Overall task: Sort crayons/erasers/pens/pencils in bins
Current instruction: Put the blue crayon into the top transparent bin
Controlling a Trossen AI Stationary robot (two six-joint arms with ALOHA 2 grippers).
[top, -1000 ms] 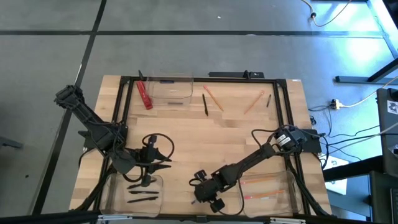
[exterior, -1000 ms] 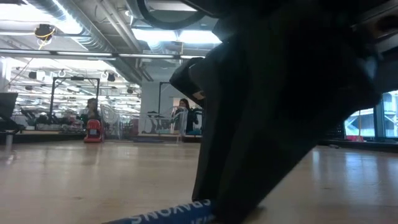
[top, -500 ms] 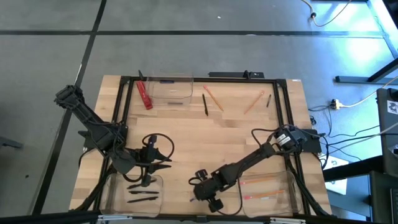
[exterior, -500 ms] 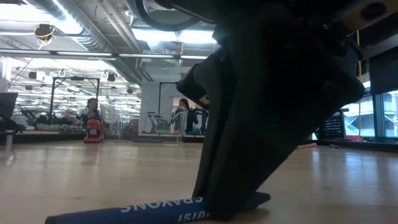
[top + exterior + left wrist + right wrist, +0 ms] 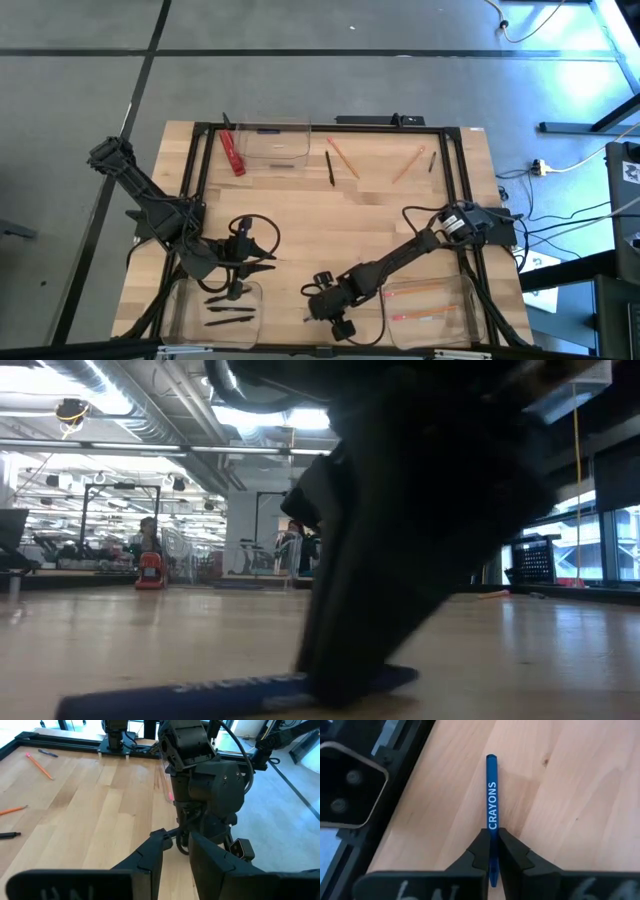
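Three bins (image 5: pixel 275 145), one crayon (image 5: pixel 491 810), four pencils (image 5: pixel 343 158)

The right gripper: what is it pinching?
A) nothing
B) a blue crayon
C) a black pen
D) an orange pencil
B: in the right wrist view the right gripper has its fingers closed on the blue crayon, which is just off the wooden table.

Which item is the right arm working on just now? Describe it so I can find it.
On the wooden table, look at the near edge between the two front bins. The right gripper is shut on a blue crayon held just above the table there, the only stick printed with white lettering, CRAYONS.
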